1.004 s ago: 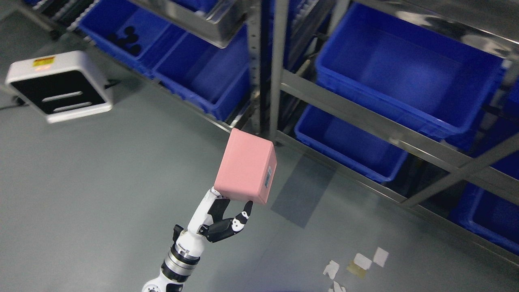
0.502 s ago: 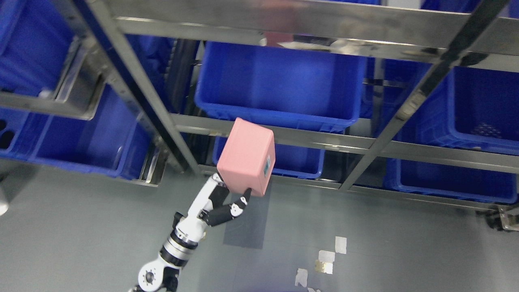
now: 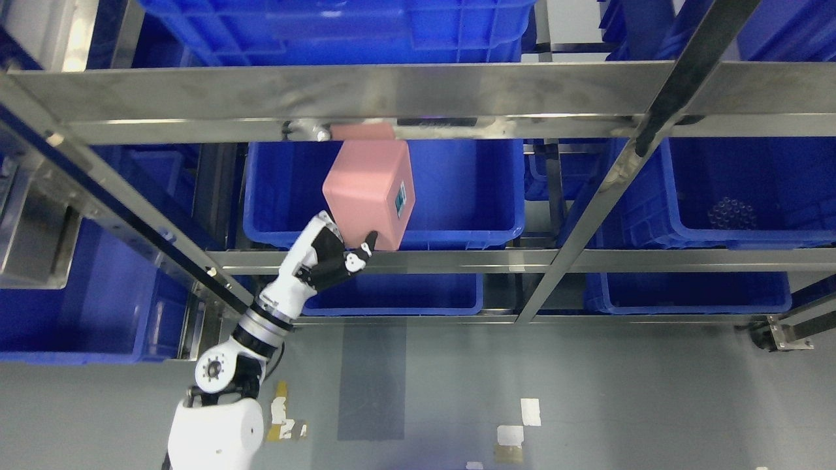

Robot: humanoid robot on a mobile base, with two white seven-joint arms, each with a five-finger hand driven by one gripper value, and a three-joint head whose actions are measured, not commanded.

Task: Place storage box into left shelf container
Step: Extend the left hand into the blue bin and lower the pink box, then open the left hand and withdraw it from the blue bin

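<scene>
Left hand clamped under pink box, fingers wrapped on its base. Box raised in front of blue bin, at mid shelf. Not yet inside, not released. Lowering, letting go left.

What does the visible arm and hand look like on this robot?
The left arm has glossy white shells, a round silver-and-black joint disc and black ringed wrist bands. Its left hand has a white back and black fingers with white segments. One loose cable shows.

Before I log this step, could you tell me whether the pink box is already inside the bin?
Not yet: the left hand holds the pink box raised before the blue bin, unreleased.
</scene>
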